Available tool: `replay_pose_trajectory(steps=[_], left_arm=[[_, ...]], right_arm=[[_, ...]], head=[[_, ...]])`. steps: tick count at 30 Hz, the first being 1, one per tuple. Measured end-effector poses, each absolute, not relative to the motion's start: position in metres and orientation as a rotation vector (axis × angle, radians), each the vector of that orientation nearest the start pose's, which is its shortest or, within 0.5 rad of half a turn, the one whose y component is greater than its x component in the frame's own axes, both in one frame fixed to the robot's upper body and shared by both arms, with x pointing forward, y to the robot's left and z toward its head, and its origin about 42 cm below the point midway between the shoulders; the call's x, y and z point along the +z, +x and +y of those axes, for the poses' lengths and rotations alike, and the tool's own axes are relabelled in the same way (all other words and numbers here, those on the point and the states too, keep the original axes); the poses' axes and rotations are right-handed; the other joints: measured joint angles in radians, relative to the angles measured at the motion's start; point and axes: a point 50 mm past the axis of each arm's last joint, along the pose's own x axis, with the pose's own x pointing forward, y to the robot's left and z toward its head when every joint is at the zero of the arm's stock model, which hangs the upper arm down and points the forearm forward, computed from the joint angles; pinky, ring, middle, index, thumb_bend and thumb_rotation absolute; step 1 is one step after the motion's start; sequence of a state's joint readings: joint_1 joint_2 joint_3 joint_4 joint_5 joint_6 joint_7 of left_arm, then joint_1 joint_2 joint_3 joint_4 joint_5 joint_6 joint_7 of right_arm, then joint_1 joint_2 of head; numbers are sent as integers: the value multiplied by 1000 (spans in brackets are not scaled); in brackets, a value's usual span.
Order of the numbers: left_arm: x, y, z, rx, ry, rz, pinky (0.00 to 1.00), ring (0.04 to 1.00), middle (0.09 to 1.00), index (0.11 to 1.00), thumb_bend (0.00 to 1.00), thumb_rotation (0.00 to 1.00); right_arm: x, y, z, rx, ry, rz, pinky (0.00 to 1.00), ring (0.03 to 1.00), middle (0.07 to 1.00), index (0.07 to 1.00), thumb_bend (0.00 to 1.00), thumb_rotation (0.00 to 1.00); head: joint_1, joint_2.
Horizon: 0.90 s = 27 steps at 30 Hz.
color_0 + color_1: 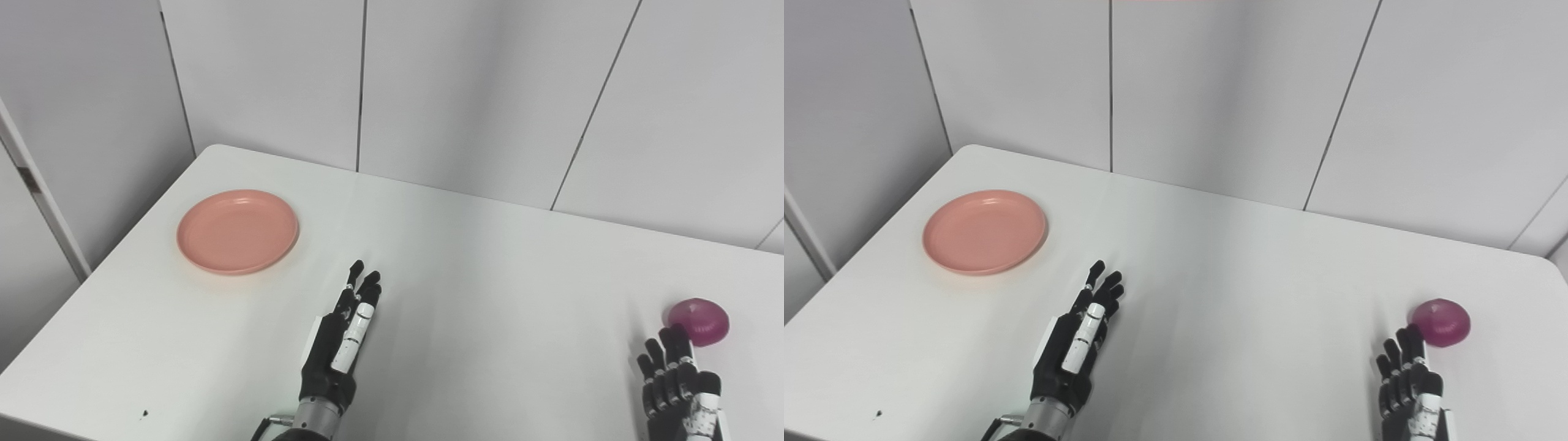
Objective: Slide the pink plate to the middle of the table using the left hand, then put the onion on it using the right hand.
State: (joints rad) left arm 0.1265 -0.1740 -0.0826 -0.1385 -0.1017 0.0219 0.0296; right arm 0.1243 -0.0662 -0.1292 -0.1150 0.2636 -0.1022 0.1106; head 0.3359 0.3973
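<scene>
The pink plate (237,231) lies on the left part of the white table (465,263), empty. My left hand (343,340) is open with straight fingers, held edge-up near the table's front middle, to the right of and below the plate, apart from it. The purple onion (699,321) sits on the table at the right. My right hand (677,383) is open at the bottom right, its fingertips just short of the onion, holding nothing. The plate (985,231), the onion (1440,322) and both hands (1077,346) (1409,386) also show in the right eye view.
Grey wall panels (429,92) stand behind the table's far edge. The table's left edge (122,245) runs close to the plate. A small dark speck (144,414) lies near the front left corner.
</scene>
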Motion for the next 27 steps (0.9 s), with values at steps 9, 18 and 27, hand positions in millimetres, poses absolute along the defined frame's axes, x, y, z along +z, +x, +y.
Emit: replay_pose_trajectory(steps=[9, 18, 27], left_arm=[[107, 246, 144, 0, -265, 1, 1000, 938, 931, 954, 632, 718], [105, 246, 143, 0, -262, -3, 976, 919, 915, 939, 628, 686], [103, 246, 143, 2, -241, -14, 969, 921, 916, 945, 607, 680]], right_arm=[[106, 240, -271, -102, 155, -127, 1000, 1000, 1000, 1000, 697, 1000], [106, 240, -271, -104, 156, -127, 1000, 1000, 1000, 1000, 671, 1000], [106, 240, -271, -104, 159, -127, 1000, 1000, 1000, 1000, 681, 1000]], head=[[9, -20], [38, -37], [46, -32]])
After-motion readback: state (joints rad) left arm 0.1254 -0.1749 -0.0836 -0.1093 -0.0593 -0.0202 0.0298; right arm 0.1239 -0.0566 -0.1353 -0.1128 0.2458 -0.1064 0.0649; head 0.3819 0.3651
